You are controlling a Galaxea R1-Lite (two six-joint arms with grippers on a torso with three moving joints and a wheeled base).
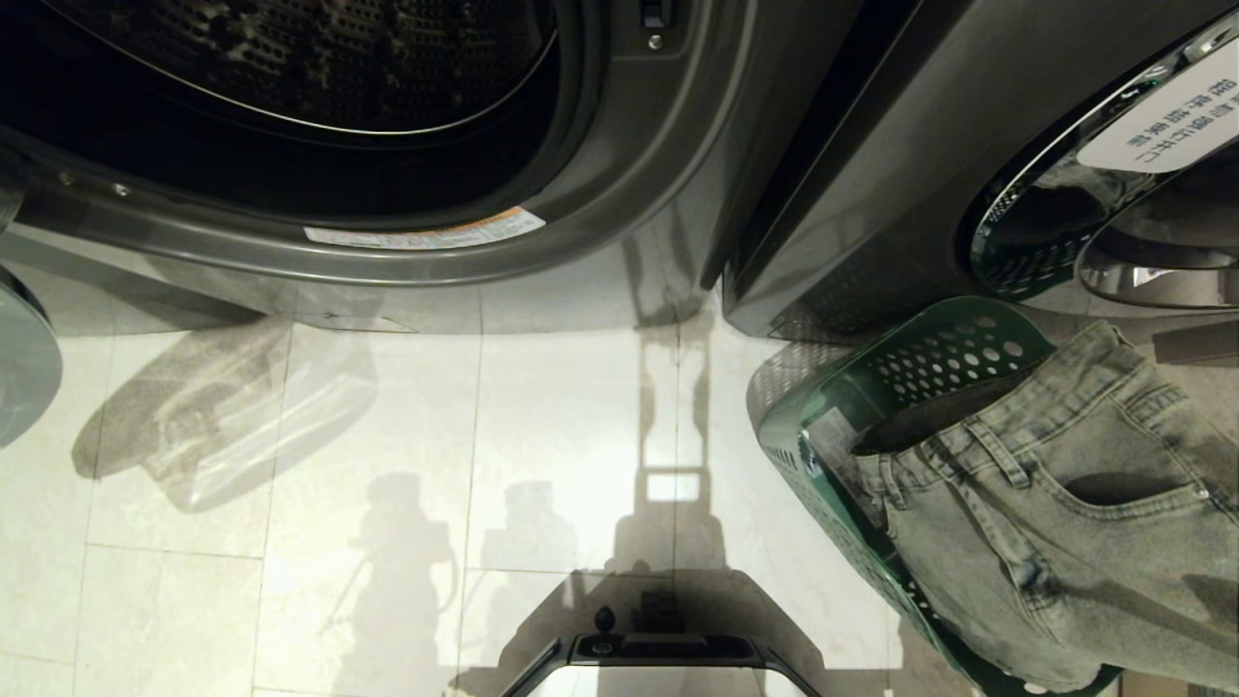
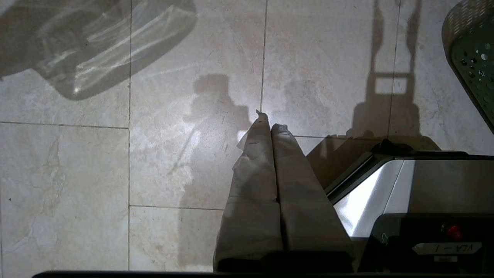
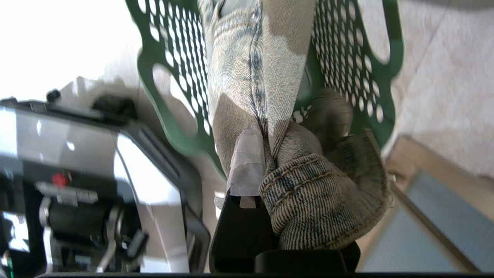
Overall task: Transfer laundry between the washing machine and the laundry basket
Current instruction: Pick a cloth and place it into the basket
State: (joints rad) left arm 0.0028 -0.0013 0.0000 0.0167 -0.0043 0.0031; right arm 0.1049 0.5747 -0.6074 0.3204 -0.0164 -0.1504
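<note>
Here, at the far left of the head view, part of a round door (image 1: pixel 21 358) is seen, and above it the open drum mouth of the washing machine (image 1: pixel 387 126), dark inside, with a white and orange sticker (image 1: pixel 426 232) on its lower rim; pale floor tiles (image 1: pixel 542 436) are spread below, and the robot's base (image 1: pixel 658 653) shows at the bottom edge; the left gripper (image 2: pixel 270 125) is held over bare tiles beside the base, its taped fingers pressed together on nothing; further right, a neighbouring machine (image 1: pixel 871 174) with a chrome-ringed door is seen, and in front of it the laundry basket (image 1: pixel 929 358) stands tilted on the floor; the laundry (image 1: pixel 1055 523) is draped over and out of the basket; the right gripper (image 3: pixel 266 135) is clamped on a fold of that denim above the basket
</note>
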